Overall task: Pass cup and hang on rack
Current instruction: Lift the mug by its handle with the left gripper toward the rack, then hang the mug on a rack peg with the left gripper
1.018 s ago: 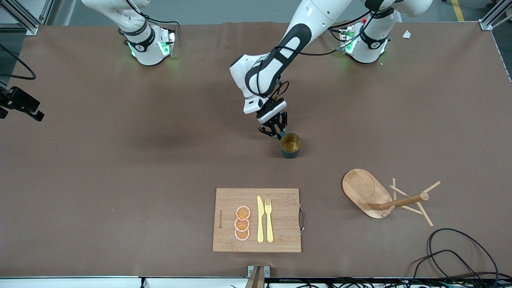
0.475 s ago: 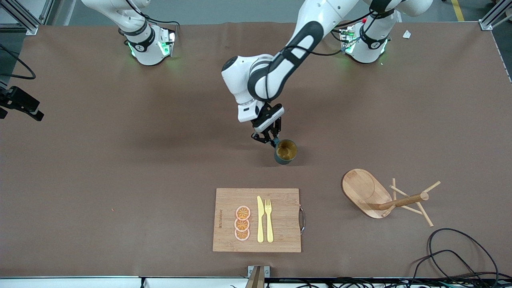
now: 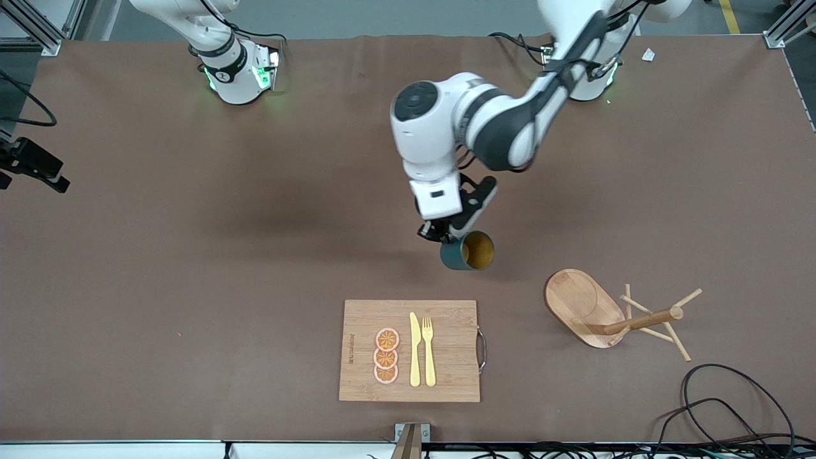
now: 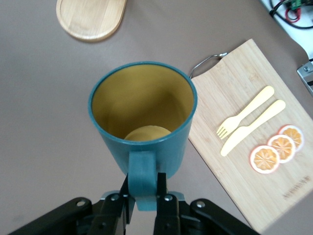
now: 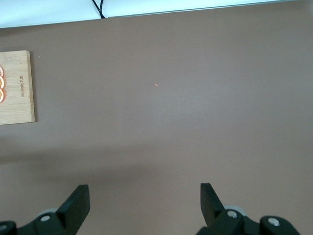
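The dark teal cup [image 3: 468, 252] [image 4: 144, 122] with its yellowish inside hangs over the middle of the table, tipped on its side with its mouth toward the rack. My left gripper [image 3: 443, 234] [image 4: 143, 188] is shut on the cup's loop handle. The rack [image 3: 612, 312], a light wooden mug tree with an oval base [image 4: 90, 19] and thin pegs, stands nearer the front camera toward the left arm's end. My right gripper [image 5: 144, 203] is open over bare table, holding nothing, and shows at the left edge of the front view.
A bamboo cutting board [image 3: 411, 350] [image 4: 249, 122] with a yellow knife, a fork and orange slices lies near the front edge. Black cables [image 3: 720, 401] coil by the front corner at the left arm's end. My black right gripper hangs at the right arm's end.
The left arm has lifted the cup off the table, tipped it onto its side and carried it a little toward the rack. The right gripper stays open.
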`<action>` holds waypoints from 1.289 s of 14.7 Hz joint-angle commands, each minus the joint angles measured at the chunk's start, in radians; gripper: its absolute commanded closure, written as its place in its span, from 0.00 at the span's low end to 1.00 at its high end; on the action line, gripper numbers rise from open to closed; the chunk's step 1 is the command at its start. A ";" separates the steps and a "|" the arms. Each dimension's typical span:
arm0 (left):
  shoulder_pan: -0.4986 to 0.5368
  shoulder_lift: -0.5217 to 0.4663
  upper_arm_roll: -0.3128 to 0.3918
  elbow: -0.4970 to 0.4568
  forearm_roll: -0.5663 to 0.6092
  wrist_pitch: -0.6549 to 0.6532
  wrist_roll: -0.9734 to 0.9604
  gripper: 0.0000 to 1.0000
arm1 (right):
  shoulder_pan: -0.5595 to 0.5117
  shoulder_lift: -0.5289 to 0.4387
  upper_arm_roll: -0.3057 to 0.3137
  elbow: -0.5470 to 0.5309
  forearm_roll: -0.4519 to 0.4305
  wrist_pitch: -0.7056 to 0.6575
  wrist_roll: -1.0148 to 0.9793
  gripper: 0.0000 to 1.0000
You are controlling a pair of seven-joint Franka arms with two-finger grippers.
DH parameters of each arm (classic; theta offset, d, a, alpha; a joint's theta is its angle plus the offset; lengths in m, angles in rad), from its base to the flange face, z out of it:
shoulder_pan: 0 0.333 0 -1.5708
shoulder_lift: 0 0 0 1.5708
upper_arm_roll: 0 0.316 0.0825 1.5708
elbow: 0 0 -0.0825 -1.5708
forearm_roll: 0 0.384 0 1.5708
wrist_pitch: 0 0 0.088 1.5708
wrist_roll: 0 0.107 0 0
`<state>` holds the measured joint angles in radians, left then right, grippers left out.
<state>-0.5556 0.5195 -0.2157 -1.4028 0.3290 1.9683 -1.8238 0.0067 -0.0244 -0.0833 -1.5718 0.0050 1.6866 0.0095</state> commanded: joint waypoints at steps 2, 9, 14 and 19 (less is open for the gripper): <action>0.173 -0.108 -0.011 -0.021 -0.317 0.006 0.190 1.00 | -0.021 -0.015 0.014 -0.014 -0.007 -0.002 -0.014 0.00; 0.454 -0.130 -0.011 -0.022 -0.855 -0.008 0.518 1.00 | -0.021 -0.015 0.014 -0.014 -0.007 -0.002 -0.014 0.00; 0.577 -0.101 -0.008 -0.027 -1.146 -0.038 0.612 1.00 | -0.021 -0.015 0.014 -0.014 -0.005 -0.002 -0.013 0.00; 0.715 -0.033 -0.008 -0.025 -1.216 -0.202 0.863 1.00 | -0.021 -0.015 0.014 -0.014 -0.005 -0.002 -0.013 0.00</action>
<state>0.1055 0.4610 -0.2146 -1.4305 -0.8557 1.8329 -1.0520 0.0066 -0.0244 -0.0838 -1.5718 0.0050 1.6866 0.0093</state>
